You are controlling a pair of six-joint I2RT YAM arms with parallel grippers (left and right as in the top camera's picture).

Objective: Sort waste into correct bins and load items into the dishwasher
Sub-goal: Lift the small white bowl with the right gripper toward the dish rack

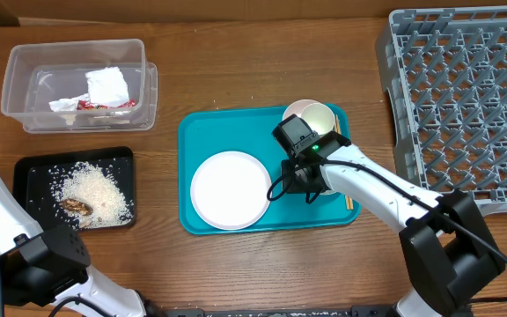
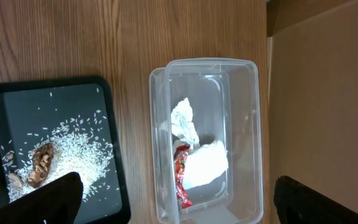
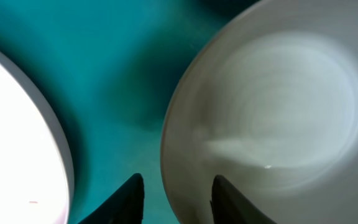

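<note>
In the right wrist view my right gripper straddles the near rim of a pale grey-blue bowl. One finger is inside the bowl and the other is outside over the teal tray, with a small gap still showing at the rim. Overhead, that arm covers this bowl, beside a white bowl and the white plate. Chopsticks peek out by the arm. My left gripper is open above the clear tub, which holds napkin and red wrapper.
The black tray at the front left carries rice and a brown scrap. The grey dish rack fills the right side. The clear tub sits at the back left.
</note>
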